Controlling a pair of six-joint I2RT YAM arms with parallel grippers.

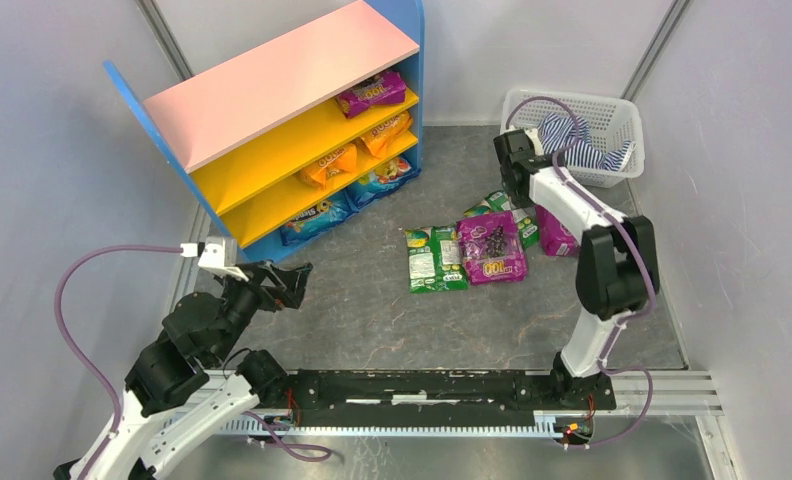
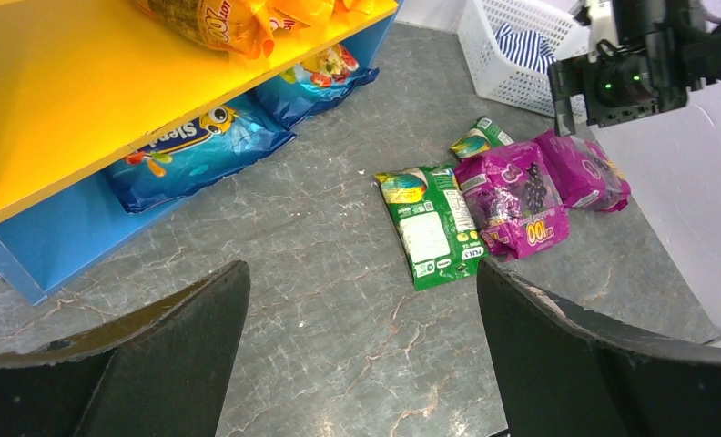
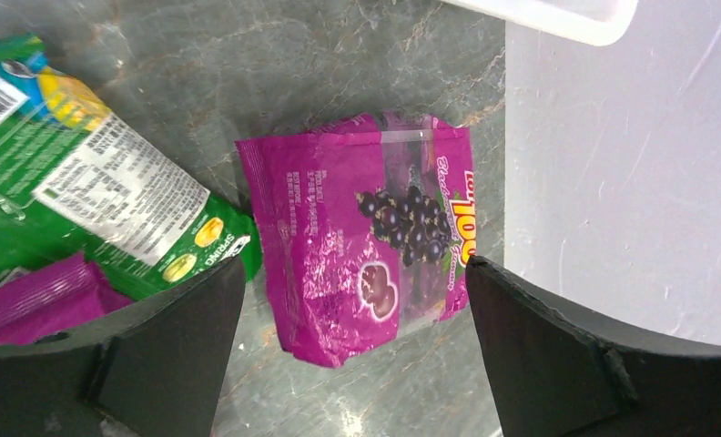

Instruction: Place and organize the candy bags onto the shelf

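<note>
The shelf (image 1: 282, 75) stands at the back left with blue sides, a pink top and yellow boards. It holds a purple candy bag (image 1: 372, 95), two orange ones (image 1: 387, 130) and two blue ones (image 1: 314, 220). On the floor lie a green bag (image 1: 435, 258), a purple bag (image 1: 490, 247), another green bag (image 1: 502, 212) and a purple bag (image 1: 554, 235) partly under the right arm. My left gripper (image 1: 290, 285) (image 2: 363, 273) is open and empty, raised in front of the shelf. My right gripper (image 1: 518, 185) (image 3: 354, 273) is open above a purple bag (image 3: 357, 209), not touching it.
A white mesh basket (image 1: 612, 115) with a striped cloth (image 1: 577, 140) stands at the back right. Grey walls close in on both sides. In the left wrist view the blue bag (image 2: 193, 150) sits under the yellow board (image 2: 66, 100).
</note>
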